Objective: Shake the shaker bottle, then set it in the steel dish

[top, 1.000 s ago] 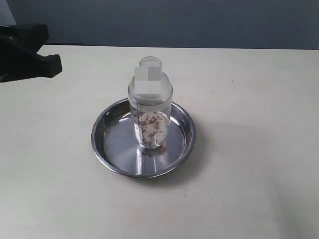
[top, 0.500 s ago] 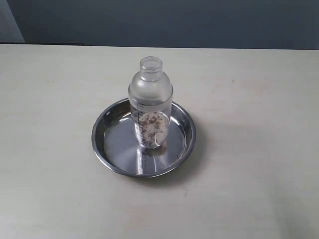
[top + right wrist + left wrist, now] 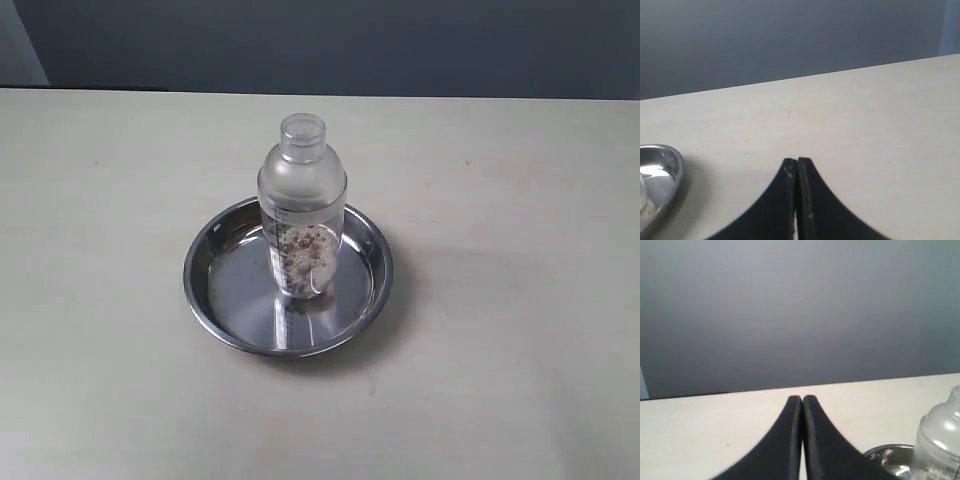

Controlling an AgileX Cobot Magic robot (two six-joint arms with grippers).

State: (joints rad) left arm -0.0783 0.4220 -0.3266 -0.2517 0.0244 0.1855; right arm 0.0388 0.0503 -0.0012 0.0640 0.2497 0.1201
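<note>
Shaker bottle (image 3: 302, 215) upright in steel dish (image 3: 190, 275), ungripped. Left gripper (image 3: 802, 399) now gone from exterior view, pressed closed, holding nothing; right gripper (image 3: 797, 161) likewise closed, empty. Looks finished.

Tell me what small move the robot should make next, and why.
Probably no further move is needed. The clear frosted plastic shaker bottle stands upright inside the round shiny steel dish, and the left gripper and right gripper are away from it with fingers shut on nothing.
</note>
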